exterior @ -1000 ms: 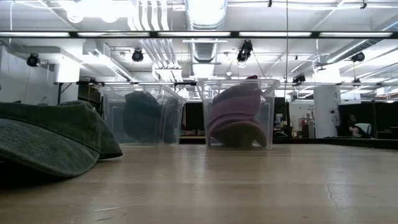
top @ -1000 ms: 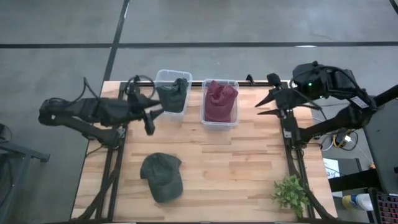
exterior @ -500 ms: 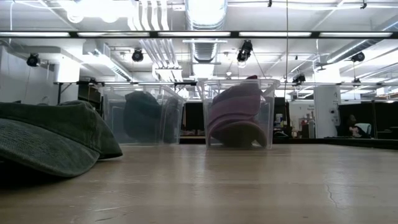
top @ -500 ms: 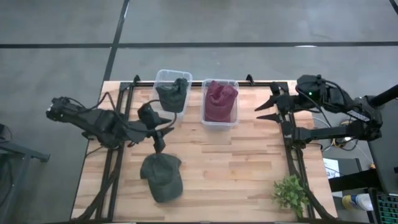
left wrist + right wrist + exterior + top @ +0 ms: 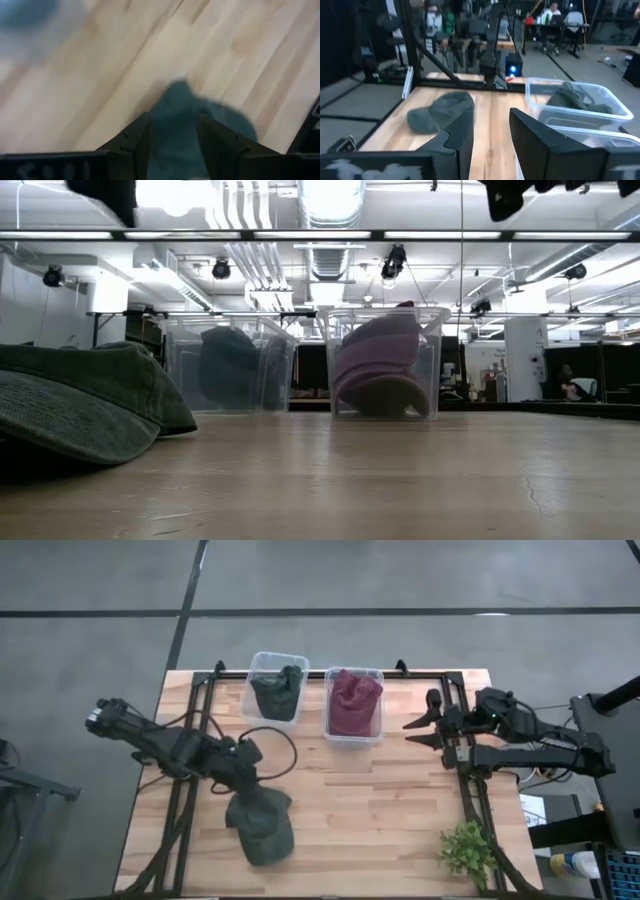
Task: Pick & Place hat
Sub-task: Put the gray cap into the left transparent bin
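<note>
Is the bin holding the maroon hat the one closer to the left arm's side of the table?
No, in the high view the maroon hat sits in the right-hand bin, while the left-hand bin holds a dark green hat.

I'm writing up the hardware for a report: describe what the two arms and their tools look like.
Both arms are dark, slender and jointed. The left tool has a black cable looping beside it. The right tool ends in two tapered, pointed fingers, and a small green light glows on that arm's wrist. The left tool's fingers are flat dark blades.

dark green hat (image 5: 262, 823) lies crown-up on the table's front left.
</note>
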